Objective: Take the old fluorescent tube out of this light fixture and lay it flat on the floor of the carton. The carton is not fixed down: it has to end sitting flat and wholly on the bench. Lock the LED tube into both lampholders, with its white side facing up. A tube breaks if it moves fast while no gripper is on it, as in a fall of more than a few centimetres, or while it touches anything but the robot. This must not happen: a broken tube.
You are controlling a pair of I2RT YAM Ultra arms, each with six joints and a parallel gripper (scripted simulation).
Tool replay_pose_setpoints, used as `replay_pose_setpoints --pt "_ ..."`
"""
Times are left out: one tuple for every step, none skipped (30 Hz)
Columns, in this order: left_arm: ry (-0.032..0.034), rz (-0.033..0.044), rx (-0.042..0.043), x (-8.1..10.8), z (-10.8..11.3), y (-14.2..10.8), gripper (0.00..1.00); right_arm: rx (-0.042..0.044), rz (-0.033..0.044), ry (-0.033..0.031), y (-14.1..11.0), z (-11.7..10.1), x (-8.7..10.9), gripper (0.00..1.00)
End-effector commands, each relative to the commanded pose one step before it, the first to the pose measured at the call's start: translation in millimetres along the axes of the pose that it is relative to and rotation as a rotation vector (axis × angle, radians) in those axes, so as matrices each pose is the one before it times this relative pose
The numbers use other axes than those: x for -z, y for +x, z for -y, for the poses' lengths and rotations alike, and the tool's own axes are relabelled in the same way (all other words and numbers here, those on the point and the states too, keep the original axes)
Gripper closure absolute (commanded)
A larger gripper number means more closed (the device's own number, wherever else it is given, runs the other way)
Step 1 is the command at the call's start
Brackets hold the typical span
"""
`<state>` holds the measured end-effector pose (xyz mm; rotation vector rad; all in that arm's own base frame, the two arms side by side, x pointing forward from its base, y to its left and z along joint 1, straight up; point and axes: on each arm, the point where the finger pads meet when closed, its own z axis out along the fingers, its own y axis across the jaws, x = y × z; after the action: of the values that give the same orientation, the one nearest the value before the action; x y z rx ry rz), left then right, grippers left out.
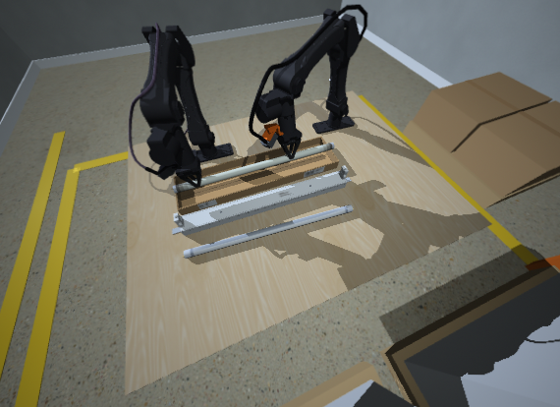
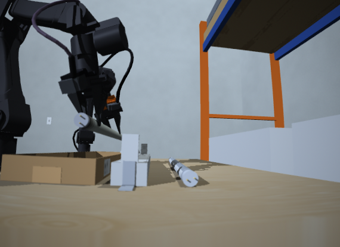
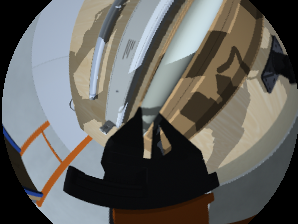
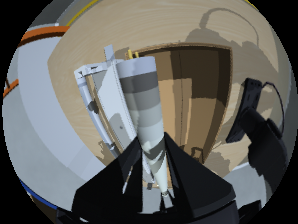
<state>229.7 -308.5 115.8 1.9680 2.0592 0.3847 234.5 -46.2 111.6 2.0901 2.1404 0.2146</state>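
Top view: you had the old fluorescent tube [image 1: 241,169] [image 2: 104,131] [image 3: 175,75] [image 4: 143,107] out, gripped by the left pincer [image 1: 292,155] [image 2: 115,130] [image 3: 147,112] and right pincer [image 1: 198,183] [image 2: 95,121] [image 4: 152,137], both closed on it above the carton [image 1: 236,195] [image 2: 77,170] [image 3: 250,55] [image 4: 210,90]. Lowering it remained; beyond the fixture [image 1: 255,198] [image 2: 130,148] [image 3: 125,60] [image 4: 112,92] from both pincers, the LED tube [image 1: 270,230] [image 2: 189,178] [image 3: 95,70] [image 4: 95,112] lay uninstalled on the counter [image 1: 162,306] [image 2: 179,206].

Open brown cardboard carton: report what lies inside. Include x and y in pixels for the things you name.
Inside the carton [image 1: 255,187] [image 2: 79,170] [image 3: 212,75] [image 4: 172,100], only bare cardboard shows, partly shadowed. The long whitish fluorescent tube [image 1: 236,169] [image 2: 104,130] [image 3: 192,37] [image 4: 142,95] above it hides a strip of the interior from the top view.
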Motion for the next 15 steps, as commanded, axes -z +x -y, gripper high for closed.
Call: replay_pose_setpoints --pt "-0.02583 0.05284 0.01708 12.75 -9.5 -6.93 0.89 0.00363 0.00873 -0.00844 0.08 -5.05 2.23 0.89" --pt "0.00777 -0.0157 -0.00391 -4.72 3.51 4.72 0.89 0.00058 -0.00257 0.00895 0.38 1.34 -1.29 0.89" --pt "0.0053 -0.01085 -0.00278 -3.2 1.82 3.4 0.89 0.00138 -0.0052 0.00134 0.84 -0.5 -0.67 0.89" --pt "-0.01251 0.02382 0.01062 6.98 -6.3 -6.6 0.89 0.00056 0.00264 -0.00971 0.09 -0.17 2.32 0.89" --pt "0.02037 -0.03602 0.00019 -6.1 4.16 3.17 0.89 -0.00702 0.00546 -0.00439 -2.55 0.01 1.4 0.89" --pt "-0.02388 0.04345 0.00442 8.53 -5.85 -7.56 0.89 -0.00428 -0.00121 -0.00206 -0.24 1.12 0.12 0.89" --pt "0.0 0.0 0.0 0.0 0.0 0.0 0.89 0.0 0.0 0.0 0.0 0.0 0.0 0.89" --pt "0.0 0.0 0.0 0.0 0.0 0.0 0.89 0.0 0.0 0.0 0.0 0.0 0.0 0.89" --pt "0.01975 -0.03716 -0.0111 -4.4 8.41 6.16 0.89 0.00617 -0.00539 0.01066 1.03 4.33 -1.59 0.89" --pt "-0.00517 0.01134 -0.00475 4.13 1.12 -3.79 0.89 -0.00815 -0.00347 0.02133 -0.43 11.03 -3.08 0.89" --pt "-0.00323 0.00124 0.00273 1.43 -0.59 0.35 0.89 0.00008 -0.00123 0.00124 0.27 0.94 -0.11 0.89" --pt "-0.00567 0.00468 0.00437 2.81 -1.2 0.33 0.89 0.00236 0.00317 -0.01682 -1.06 -6.04 4.73 0.89" --pt "-0.00475 0.00891 0.00581 3.97 -1.19 0.1 0.89 0.00216 0.00253 0.00929 0.18 3.44 -2.05 0.89" --pt "0.00005 -0.00053 0.00099 0.37 0.65 0.15 0.89 -0.0014 -0.00511 0.0141 1.36 6.1 -4.17 0.89" --pt "0.00001 -0.0002 0.00029 0.52 1.03 -0.01 0.89 -0.00043 -0.00076 -0.00531 -0.31 -1.66 2.37 0.89"
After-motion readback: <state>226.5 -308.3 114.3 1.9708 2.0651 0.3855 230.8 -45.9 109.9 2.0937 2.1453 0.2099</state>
